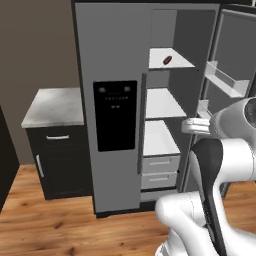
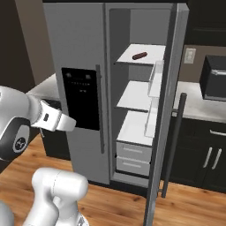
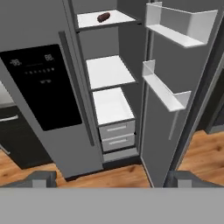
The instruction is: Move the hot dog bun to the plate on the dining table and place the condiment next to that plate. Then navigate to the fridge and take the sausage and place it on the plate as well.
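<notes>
The fridge point(image 1: 112, 65) is tall and grey, with a black dispenser panel point(image 1: 115, 115) in its closed left door and its right door swung open. The sausage point(image 1: 167, 60), a stubby dark red-brown cylinder, lies alone on the top white shelf point(image 2: 139, 55) point(image 3: 103, 17). My gripper point(image 3: 113, 179) is open and holds nothing. It hovers in front of the fridge, well below and short of the sausage. The white hand point(image 1: 192, 125) point(image 2: 59, 120) points toward the open compartment. The hot dog bun, the plate, the dining table and the condiment are out of view.
The open door point(image 2: 170, 88) stands at the right with white door bins point(image 3: 175, 30). Bare lower shelves and two drawers point(image 1: 160, 170) sit below the sausage. A black cabinet with a marble top point(image 1: 55, 105) flanks the fridge's left. A dark appliance point(image 2: 214, 77) sits on the counter to the right.
</notes>
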